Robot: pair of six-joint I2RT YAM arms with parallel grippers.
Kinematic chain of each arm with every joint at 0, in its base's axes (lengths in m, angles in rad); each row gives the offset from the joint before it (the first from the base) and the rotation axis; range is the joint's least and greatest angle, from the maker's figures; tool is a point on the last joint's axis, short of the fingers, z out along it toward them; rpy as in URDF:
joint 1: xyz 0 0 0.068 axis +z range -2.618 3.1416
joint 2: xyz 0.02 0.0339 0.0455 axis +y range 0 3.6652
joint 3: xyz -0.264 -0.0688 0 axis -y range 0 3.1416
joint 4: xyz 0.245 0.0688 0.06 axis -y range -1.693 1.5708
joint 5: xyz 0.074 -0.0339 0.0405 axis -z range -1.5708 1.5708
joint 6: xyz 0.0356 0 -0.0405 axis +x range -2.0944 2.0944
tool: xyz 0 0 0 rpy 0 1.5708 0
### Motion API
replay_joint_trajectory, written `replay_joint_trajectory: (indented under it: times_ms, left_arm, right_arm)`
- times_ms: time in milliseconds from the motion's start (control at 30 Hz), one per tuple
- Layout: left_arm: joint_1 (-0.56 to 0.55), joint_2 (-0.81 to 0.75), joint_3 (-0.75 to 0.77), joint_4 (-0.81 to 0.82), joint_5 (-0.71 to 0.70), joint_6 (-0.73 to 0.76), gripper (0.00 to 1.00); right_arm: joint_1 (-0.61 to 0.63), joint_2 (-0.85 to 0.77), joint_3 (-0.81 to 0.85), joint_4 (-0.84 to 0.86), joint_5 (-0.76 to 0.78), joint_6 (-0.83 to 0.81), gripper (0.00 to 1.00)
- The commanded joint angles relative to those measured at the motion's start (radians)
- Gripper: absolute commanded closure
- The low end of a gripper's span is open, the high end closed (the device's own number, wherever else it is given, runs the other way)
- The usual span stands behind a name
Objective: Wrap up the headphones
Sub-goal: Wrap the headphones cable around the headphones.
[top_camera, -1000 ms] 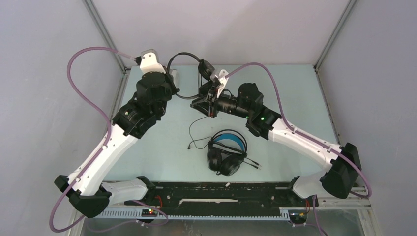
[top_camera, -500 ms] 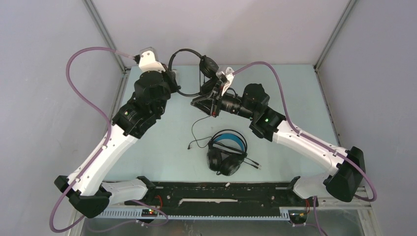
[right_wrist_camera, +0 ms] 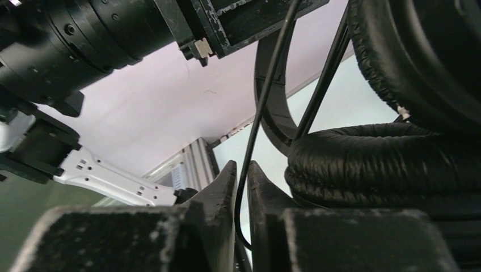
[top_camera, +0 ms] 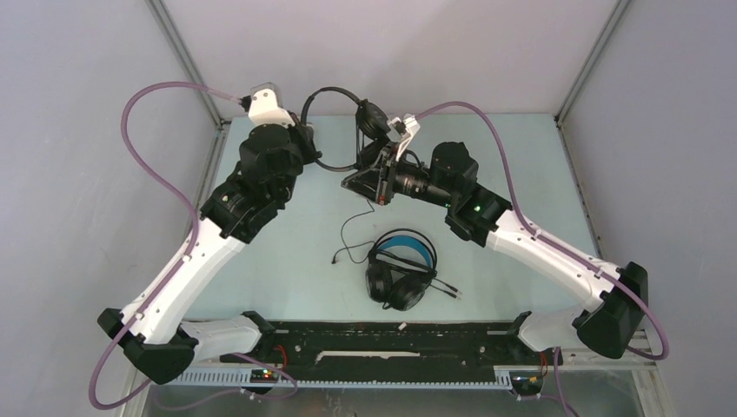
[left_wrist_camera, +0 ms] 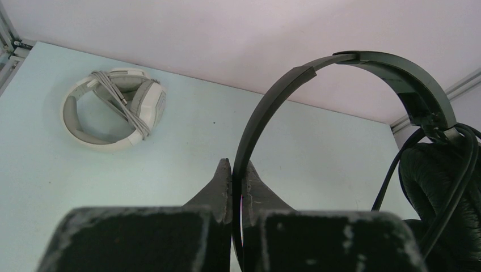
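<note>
Currently the left hand [left_wrist_camera: 237,164] is clamping fully shut on the thin black headset [left_wrist_camera: 368,59], holding it above the worktop [top_camera: 543,165] at its far edge. The right hand [right_wrist_camera: 241,167], nearly closed, is pinching that headset's thin black cord [right_wrist_camera: 266,96]. Wrapping looks to be midway: the white-grey over-ear headset [left_wrist_camera: 113,107] is lying bundled in the far-left corner, and the bulky black headset with the blue-lined band [top_camera: 400,271] is sitting by the near edge.
</note>
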Motion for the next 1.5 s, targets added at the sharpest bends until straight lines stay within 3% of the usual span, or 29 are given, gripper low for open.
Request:
replay_joint_trajectory:
  times_ms: [0,100,333,700,833,1100,1367,1467]
  left_arm:
    - [0.003,-0.003,0.001,0.146,0.039,-0.082,1.0]
    - [0.004,-0.002,0.005,0.149,0.054,-0.103,1.0]
    - [0.005,-0.016,0.026,0.13,0.074,-0.156,1.0]
    - [0.005,-0.072,-0.012,0.19,0.095,-0.186,1.0]
    - [0.011,-0.088,-0.039,0.226,0.136,-0.236,1.0]
    - [0.011,-0.109,-0.069,0.251,0.178,-0.292,1.0]
    - [0.011,-0.141,-0.114,0.289,0.191,-0.337,1.0]
    - [0.011,-0.138,-0.114,0.289,0.187,-0.33,1.0]
  right_arm:
    - [-0.005,-0.02,0.031,-0.057,0.008,0.098,0.82]
    - [0.001,-0.015,0.032,-0.066,0.012,0.069,0.77]
    - [0.011,-0.026,0.01,-0.038,0.09,-0.106,0.79]
    - [0.021,-0.068,-0.037,0.0,0.092,-0.319,0.57]
    - [0.023,-0.072,-0.134,0.137,0.085,-0.436,0.56]
    - [0.027,-0.076,-0.15,0.243,0.155,-0.415,0.65]
    - [0.042,-0.087,-0.157,0.266,0.152,-0.479,0.65]
    - [0.041,-0.112,-0.178,0.254,0.152,-0.477,0.58]
